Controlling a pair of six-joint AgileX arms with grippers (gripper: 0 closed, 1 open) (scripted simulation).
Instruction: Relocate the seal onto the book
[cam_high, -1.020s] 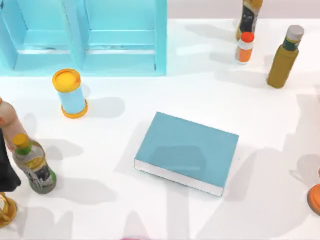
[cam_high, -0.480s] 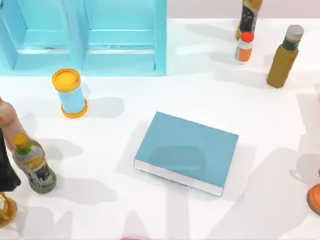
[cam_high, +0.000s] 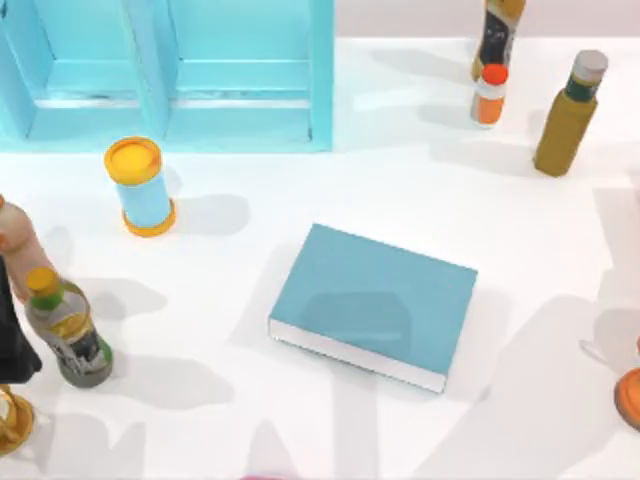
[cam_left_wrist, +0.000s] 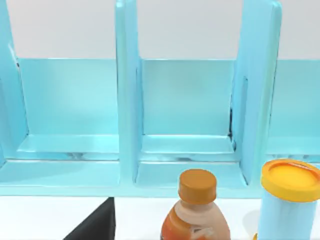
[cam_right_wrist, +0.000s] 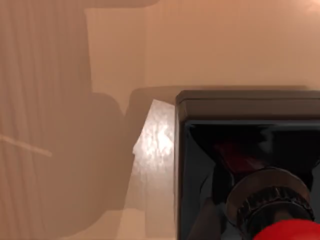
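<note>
The book, flat with a teal-blue cover and white page edges, lies near the middle of the table in the top view, and nothing rests on it. The seal appears very close in the right wrist view. Its black square block stands on a tan surface, and part of its glossy red knob is cut off by the picture's edge. No fingers are visible around it.
A light-blue cabinet spans the back left. A yellow-capped blue can stands in front of it, and a green bottle sits at the left. Three bottles stand at the back right. An orange round object touches the right edge.
The shadows on the right side of the table have shifted slightly. The book, can and bottles have not moved.
</note>
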